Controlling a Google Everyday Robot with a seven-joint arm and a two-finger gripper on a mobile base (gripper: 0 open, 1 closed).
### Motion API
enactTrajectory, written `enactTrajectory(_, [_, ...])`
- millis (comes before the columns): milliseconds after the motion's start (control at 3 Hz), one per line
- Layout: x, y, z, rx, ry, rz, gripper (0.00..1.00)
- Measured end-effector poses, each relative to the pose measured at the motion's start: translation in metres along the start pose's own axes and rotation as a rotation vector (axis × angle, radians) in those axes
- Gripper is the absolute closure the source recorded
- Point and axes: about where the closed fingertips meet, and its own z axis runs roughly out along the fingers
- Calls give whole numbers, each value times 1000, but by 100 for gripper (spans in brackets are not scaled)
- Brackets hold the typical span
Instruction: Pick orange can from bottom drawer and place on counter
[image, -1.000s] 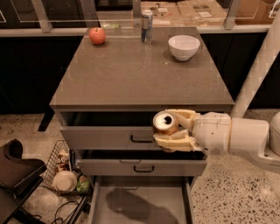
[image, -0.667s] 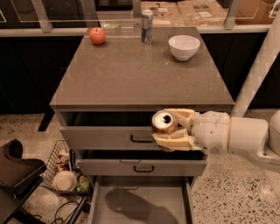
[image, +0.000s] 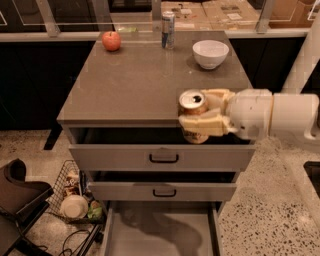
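Observation:
My gripper (image: 200, 114) is shut on the orange can (image: 192, 102), whose silver top with pull tab faces up. It holds the can upright in the air at the counter's front edge, right of the middle. The cream fingers (image: 202, 125) wrap the can's side. The counter (image: 135, 80) is a grey-brown slab on the grey cabinet. The bottom drawer (image: 160, 232) is pulled out below and its flat grey floor is bare, with the arm's shadow on it.
On the counter's far edge stand a red apple (image: 111, 40), a slim blue-and-silver can (image: 168, 30) and a white bowl (image: 210, 53). The two upper drawers (image: 162, 157) are slightly open. A wire basket (image: 75, 197) and a dark chair (image: 17, 197) stand on the floor at left.
The gripper has lifted the orange can from in front of the top drawer up to the level of the counter's front edge.

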Motion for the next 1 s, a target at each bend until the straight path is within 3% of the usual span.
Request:
enactTrajectory(333, [-22,-43,-6,1,-12,35,100])
enactTrajectory(1000, [-27,-120,-22,-12,-86,54,100])
